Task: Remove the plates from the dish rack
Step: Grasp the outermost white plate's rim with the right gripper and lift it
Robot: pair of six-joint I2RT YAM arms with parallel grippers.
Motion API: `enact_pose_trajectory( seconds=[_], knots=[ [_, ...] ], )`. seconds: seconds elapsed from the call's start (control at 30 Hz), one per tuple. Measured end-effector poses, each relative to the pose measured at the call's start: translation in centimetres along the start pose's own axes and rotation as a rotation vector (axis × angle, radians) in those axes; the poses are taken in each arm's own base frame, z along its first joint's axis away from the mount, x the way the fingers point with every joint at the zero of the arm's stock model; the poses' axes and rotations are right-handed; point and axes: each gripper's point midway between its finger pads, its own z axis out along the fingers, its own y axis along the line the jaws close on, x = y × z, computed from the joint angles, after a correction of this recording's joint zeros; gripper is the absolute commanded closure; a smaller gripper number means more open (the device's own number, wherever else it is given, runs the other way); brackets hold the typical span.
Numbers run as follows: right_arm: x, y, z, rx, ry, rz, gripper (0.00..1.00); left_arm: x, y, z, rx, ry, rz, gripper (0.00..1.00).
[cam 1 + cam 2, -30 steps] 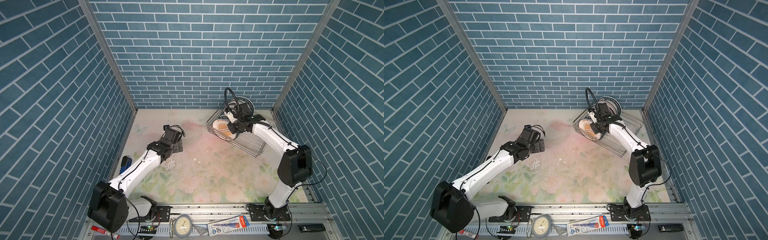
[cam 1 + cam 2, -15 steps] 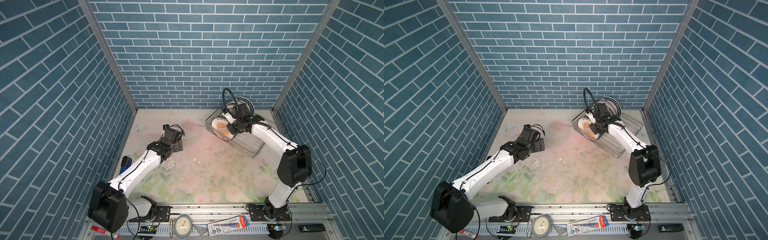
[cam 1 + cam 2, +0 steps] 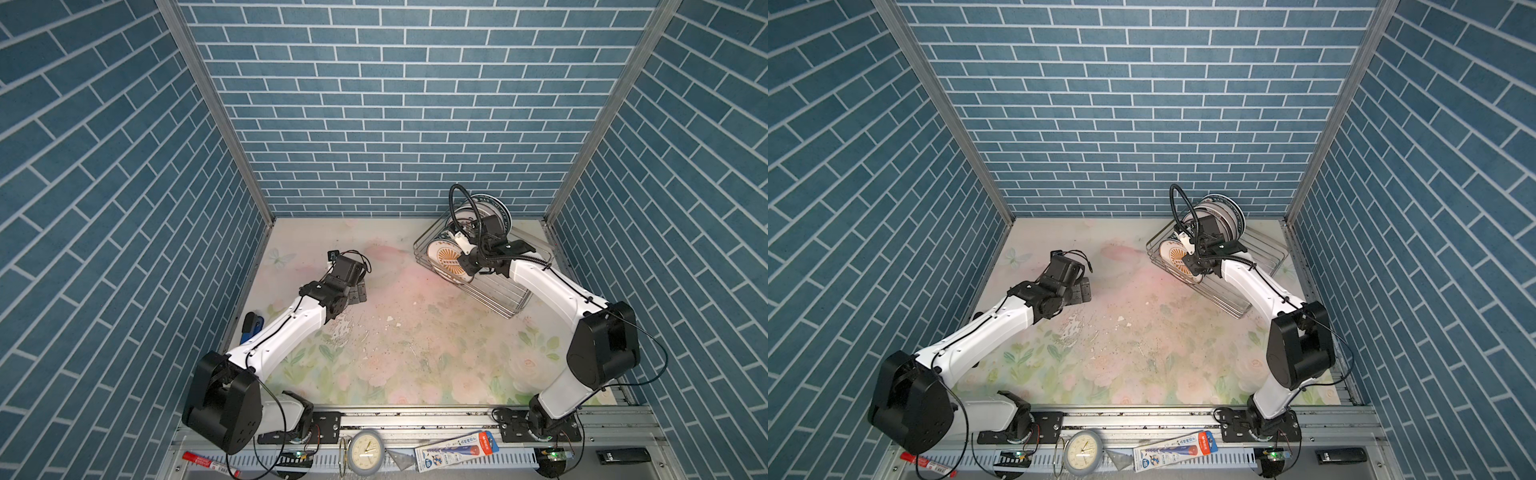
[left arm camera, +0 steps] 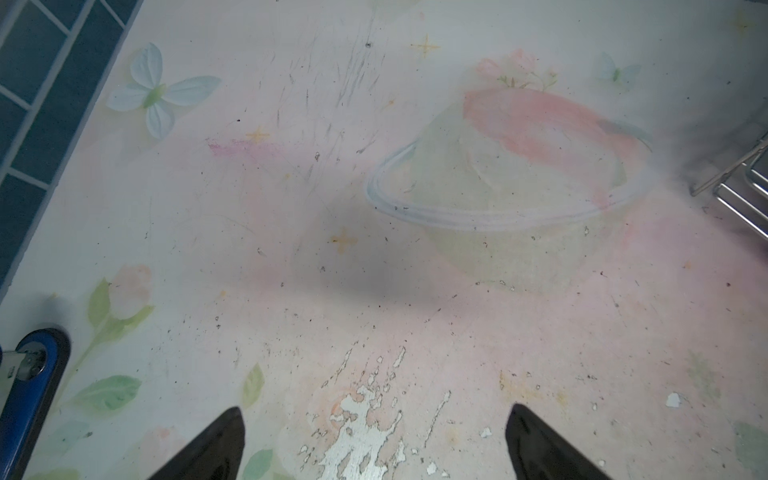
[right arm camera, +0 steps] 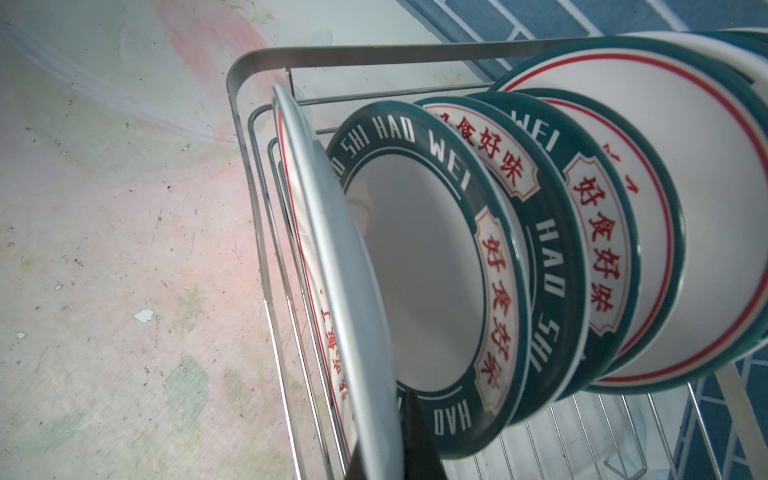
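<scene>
Right, the right arm [image 3: 548, 291] stretches out from its base toward the back corner, wrist turned over the dish rack [image 3: 503, 297]. The right gripper [image 3: 464, 262] is pinched tight on the rim of the front plate [image 3: 444, 258], the sunburst one. That plate stands on edge at the rack's end, with the other plates [image 5: 419, 270] lined up behind it. Across the table [image 3: 395, 353], the left arm [image 3: 286, 332] reaches low and forward, left gripper [image 4: 374, 419] spread wide, holding nothing.

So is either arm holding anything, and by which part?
The right gripper pinches the front plate by its rim, in the dish rack. The left gripper is open and empty.
</scene>
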Motion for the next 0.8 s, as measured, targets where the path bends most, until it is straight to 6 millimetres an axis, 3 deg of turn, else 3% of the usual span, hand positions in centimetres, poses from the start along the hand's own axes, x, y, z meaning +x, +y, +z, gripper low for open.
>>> enact_pose_trajectory(
  seconds=[0.13,0.37,0.8],
  knots=[
    [-0.4,-0.4,-1.1,0.022,-0.037,0.001,1.00,0.4,0.0,0.4,-0.007,0.015,0.002,0.01],
    [-5.3,-3.7,-5.9,0.165,-0.259,0.038,1.00,0.3,0.0,0.4,-0.006,0.015,-0.004,0.01],
    [-6.9,-4.6,-7.8,0.199,-0.348,0.074,1.00,0.2,-0.7,-0.1,0.042,0.014,-0.013,0.01]
  ],
)
